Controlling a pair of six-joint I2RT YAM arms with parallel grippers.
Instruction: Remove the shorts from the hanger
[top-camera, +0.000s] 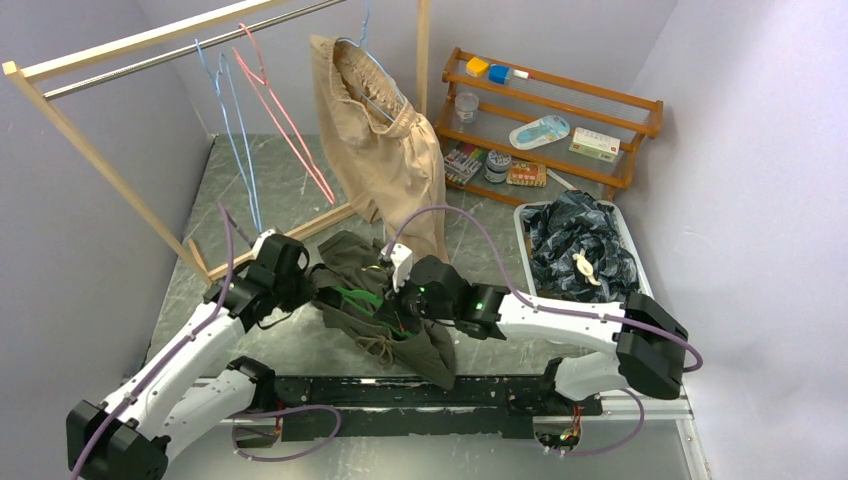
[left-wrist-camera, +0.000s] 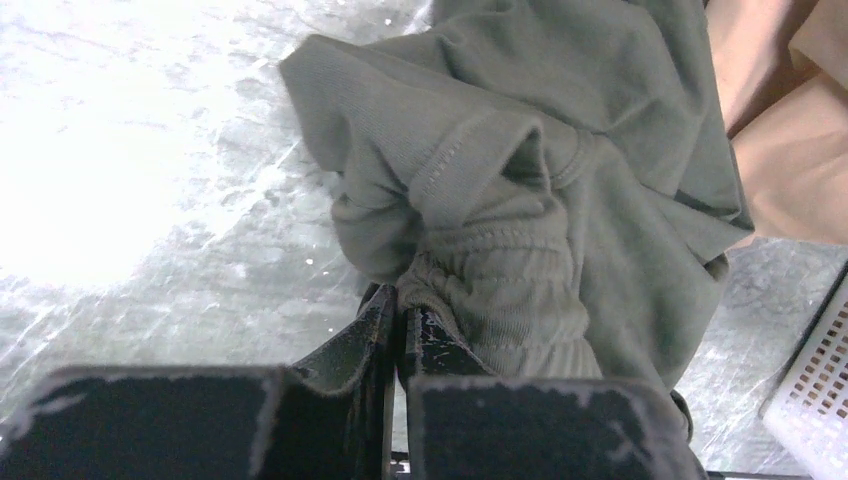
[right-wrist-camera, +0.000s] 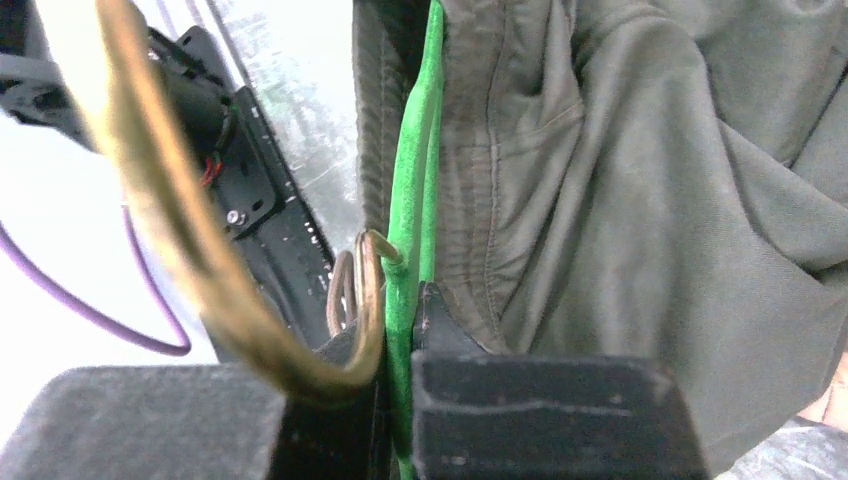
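The left gripper is pinched tight on the elastic waistband of the olive green cloth shorts. The right gripper is clamped narrow on the green wire hanger running inside them, with a tan drawstring looped beside its fingers. The shorts hang crumpled between both arms over the grey marbled table, one leg drooping toward the near edge.

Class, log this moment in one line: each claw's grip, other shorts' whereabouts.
left claw: shut on olive shorts | right claw: shut on green hanger | beige shorts: hanging on rack | navy shorts: in basket
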